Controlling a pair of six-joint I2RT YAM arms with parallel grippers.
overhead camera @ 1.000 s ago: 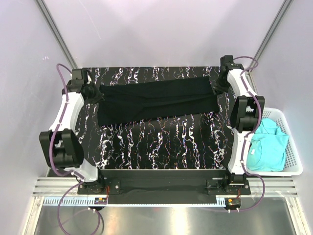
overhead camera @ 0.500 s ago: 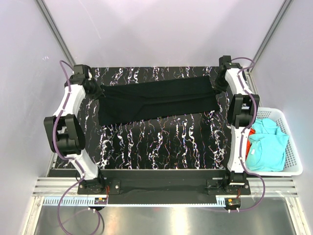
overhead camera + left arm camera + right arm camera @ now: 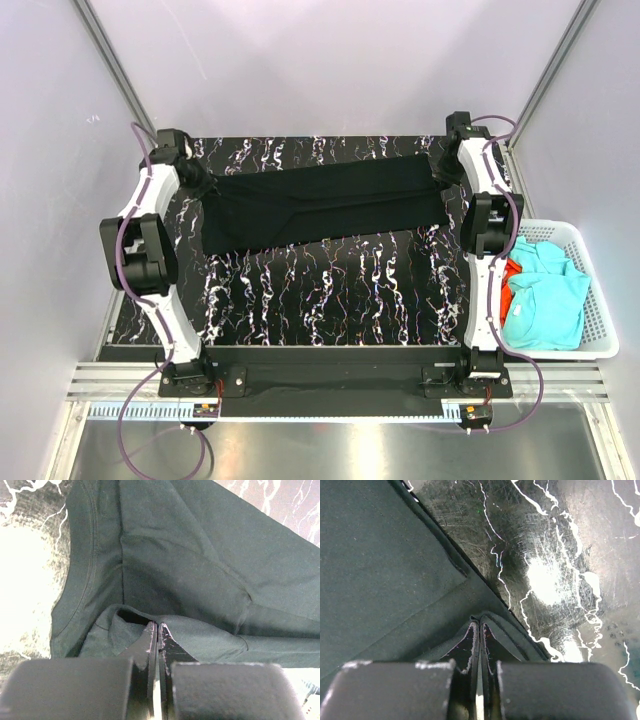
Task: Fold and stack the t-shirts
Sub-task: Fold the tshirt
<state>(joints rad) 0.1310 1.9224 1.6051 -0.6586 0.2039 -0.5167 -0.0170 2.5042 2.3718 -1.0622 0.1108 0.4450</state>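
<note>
1. The black t-shirt [image 3: 320,205] lies stretched out long across the far part of the counter [image 3: 330,300].
2. The left fingers [image 3: 149,642] are squeezed together, pinching a fold of cloth at the shirt's left end.
3. The right fingers [image 3: 468,645] are squeezed together too, pinching the shirt's right edge.
4. The turquoise t-shirts [image 3: 548,300] and an orange-red t-shirt [image 3: 511,270] sit in the white basket [image 3: 600,310], just right of the counter.

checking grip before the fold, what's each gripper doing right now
Left gripper: shut on the black t-shirt, pinching cloth at its left end.
Right gripper: shut on the black t-shirt, pinching its right edge.
</note>
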